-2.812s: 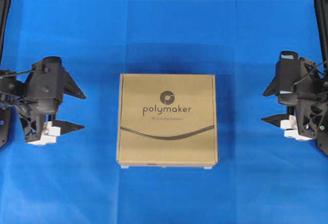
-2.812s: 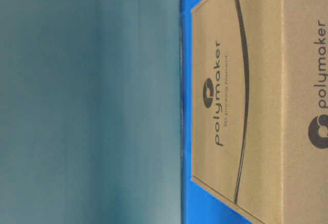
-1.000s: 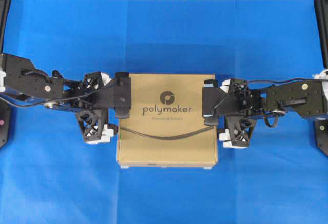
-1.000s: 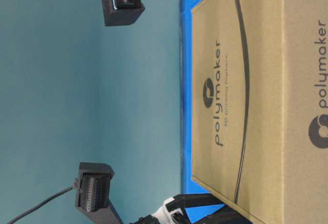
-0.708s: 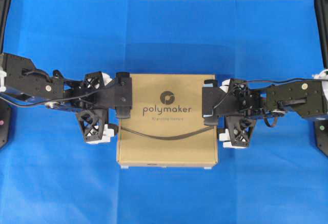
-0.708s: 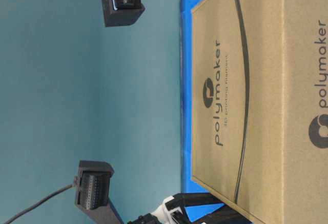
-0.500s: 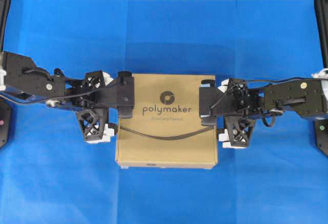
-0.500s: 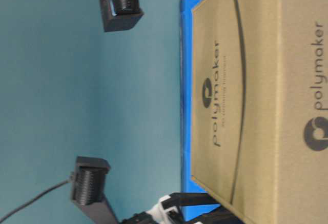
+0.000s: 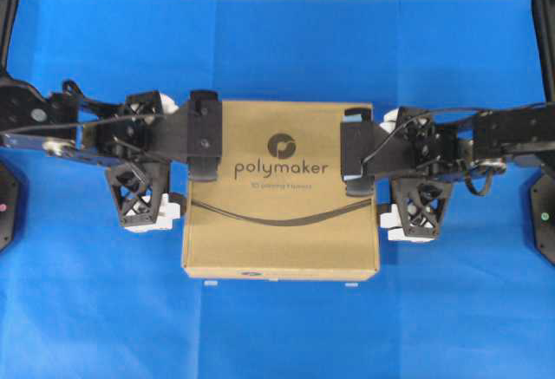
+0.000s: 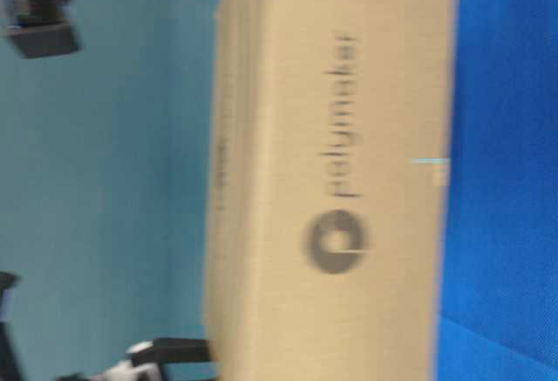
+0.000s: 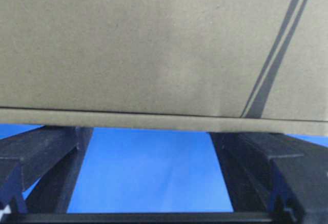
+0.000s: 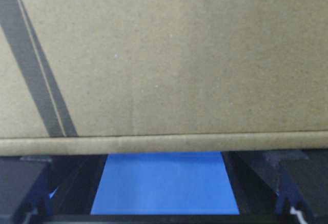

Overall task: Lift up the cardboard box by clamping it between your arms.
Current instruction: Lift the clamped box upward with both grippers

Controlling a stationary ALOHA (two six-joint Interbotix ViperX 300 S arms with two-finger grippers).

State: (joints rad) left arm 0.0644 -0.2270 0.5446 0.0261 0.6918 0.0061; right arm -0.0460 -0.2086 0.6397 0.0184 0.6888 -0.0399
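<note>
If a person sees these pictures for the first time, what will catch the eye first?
First, the big tan cardboard box printed "polymaker", in the middle of the blue table cover. Next, the two black arms pressing on its left and right edges, the left claw and the right claw both open beside it.

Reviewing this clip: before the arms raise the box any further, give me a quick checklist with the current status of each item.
1. Left gripper against the left side of the cardboard box: ok.
2. Right gripper against the right side: ok.
3. Box clear of the blue cloth: ok; the table-level view shows cloth under it.
4. Box level: cannot tell; that view is blurred.
5. Both grippers open, pressing rather than pinching: ok.
6. Grip firm enough: cannot tell.
</note>
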